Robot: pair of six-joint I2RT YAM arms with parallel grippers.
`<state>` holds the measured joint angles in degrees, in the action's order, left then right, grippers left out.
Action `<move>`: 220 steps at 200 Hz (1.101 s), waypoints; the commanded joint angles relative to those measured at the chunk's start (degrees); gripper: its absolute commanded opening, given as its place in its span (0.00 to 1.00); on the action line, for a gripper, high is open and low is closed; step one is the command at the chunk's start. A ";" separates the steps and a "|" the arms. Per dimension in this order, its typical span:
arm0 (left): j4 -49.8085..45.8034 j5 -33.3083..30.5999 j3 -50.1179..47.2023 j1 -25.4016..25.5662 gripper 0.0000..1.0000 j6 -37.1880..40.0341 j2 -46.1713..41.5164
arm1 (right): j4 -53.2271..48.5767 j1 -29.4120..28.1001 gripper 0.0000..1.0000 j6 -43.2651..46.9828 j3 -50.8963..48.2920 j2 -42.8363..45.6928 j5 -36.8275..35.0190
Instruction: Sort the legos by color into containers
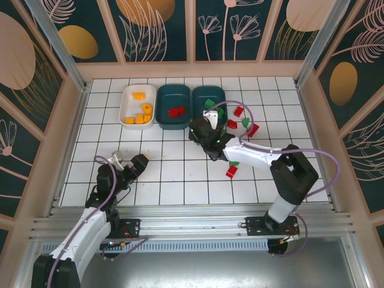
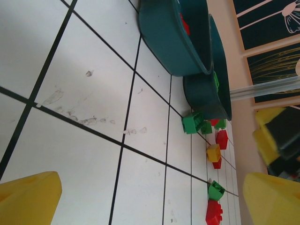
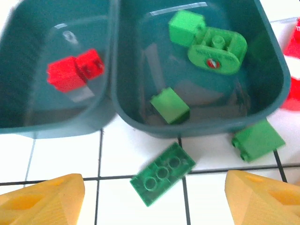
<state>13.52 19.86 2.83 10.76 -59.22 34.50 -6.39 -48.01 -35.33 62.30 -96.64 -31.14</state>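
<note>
- The legos lie partly in trays and partly loose. From the top, orange-yellow bricks (image 1: 139,113) sit in the white tray (image 1: 128,102) at far left, a red piece (image 1: 176,111) in the middle teal tray (image 1: 171,96), and green pieces (image 1: 209,104) in the right teal tray (image 1: 201,93).
- The right wrist view is sharper than the top view. The red shape is two bricks (image 3: 75,70) touching each other. The right teal tray holds two green bricks and a rounded green piece (image 3: 218,49) with a stud on top.
- The same close view shows a dark green flat plate (image 3: 162,173) and a green brick (image 3: 258,139) on the desk (image 3: 65,150), just outside that tray's near wall. In the top view the right arm covers this spot.
- Right of the trays, the top view shows scattered red and green bricks (image 1: 238,111), with two more beside the right forearm.
- Looking low across the tiles, the left wrist view picks out a yellow brick (image 2: 213,153) among these loose ones.
- The right tool (image 3: 153,199) is open and empty, over the near edge of the two teal trays.
- The left tool (image 2: 150,201) is spread wide and empty over bare tiles at near left, well apart from the trays.
</note>
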 commanded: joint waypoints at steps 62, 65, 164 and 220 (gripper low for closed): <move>2.09 0.93 2.18 -0.12 0.99 -0.06 -0.44 | -7.08 0.68 0.87 -12.73 8.15 -14.30 -5.88; 1.86 0.89 2.23 -0.07 0.98 -0.02 -0.55 | -6.88 0.72 0.87 -12.78 8.37 -14.55 -5.63; 1.75 0.01 1.38 -0.12 0.98 0.82 -0.47 | 0.92 1.95 0.76 -12.00 6.90 -19.26 -1.38; 1.67 -0.43 1.73 -0.11 0.98 1.04 0.07 | 4.72 2.40 0.49 -10.31 2.89 -17.58 0.00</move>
<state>13.91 20.32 4.82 10.76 -59.20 34.24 -4.36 -46.11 -45.50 67.20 -115.31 -30.98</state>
